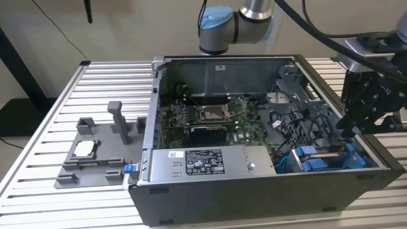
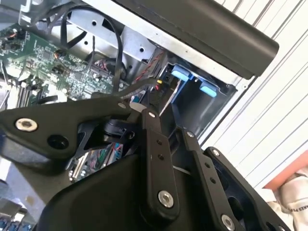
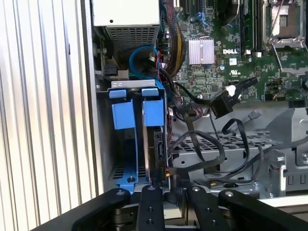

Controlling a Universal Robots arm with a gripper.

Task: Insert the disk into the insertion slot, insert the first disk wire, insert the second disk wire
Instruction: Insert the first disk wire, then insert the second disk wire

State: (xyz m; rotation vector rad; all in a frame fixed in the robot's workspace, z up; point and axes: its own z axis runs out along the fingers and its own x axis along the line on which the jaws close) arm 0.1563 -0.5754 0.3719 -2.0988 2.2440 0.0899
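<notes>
The disk stands on edge in the insertion slot, a grey metal bay at the case's corner, with its blue carrier tabs showing. In the exterior view the slot and the blue carrier lie at the case's front right. My gripper hangs right over them. In both wrist views my gripper is part open and empty above a black disk wire connector with red and yellow leads, which sits at the disk's end. A second black connector lies loose over the board.
The open computer case sits on a slatted table. A grey labelled power-supply box lies to the exterior view's left of the slot, the motherboard behind it. Black cables cross a perforated cage. A grey fixture stands outside the case.
</notes>
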